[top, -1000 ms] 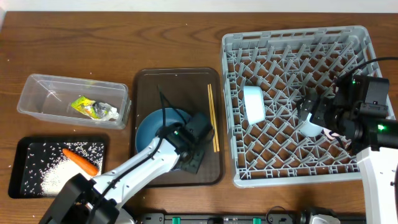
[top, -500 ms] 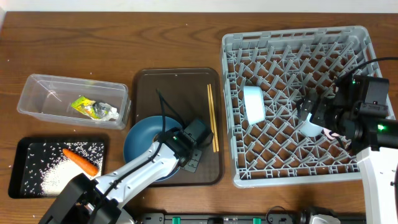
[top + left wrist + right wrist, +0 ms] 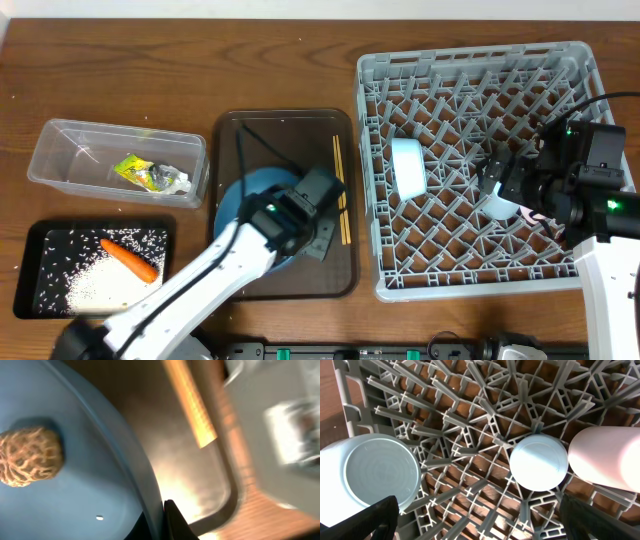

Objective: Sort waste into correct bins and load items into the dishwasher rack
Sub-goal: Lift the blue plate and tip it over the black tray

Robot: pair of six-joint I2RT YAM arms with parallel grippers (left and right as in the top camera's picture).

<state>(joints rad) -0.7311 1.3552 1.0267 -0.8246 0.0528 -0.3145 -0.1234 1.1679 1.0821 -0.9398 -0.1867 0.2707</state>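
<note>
At the serving tray [image 3: 290, 135], pinches the blue plate [image 3: 75, 500] at its right rim in the left end effector [image 3: 167, 520], brown lump [image 3: 30, 457] aboard; likely calls for a leftward carry to the black tray [image 3: 30, 228]. Holds right end effector [image 3: 480, 500] spread over rack [image 3: 470, 52].

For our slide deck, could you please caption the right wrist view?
Right claw open over the grey dishwasher rack, with white bowl, light-blue cup and pale pink cup loaded.

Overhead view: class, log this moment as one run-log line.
left gripper: gripping blue plate rim | food lump: on plate | right gripper: open over dishwasher rack | chopsticks: on brown tray
</note>
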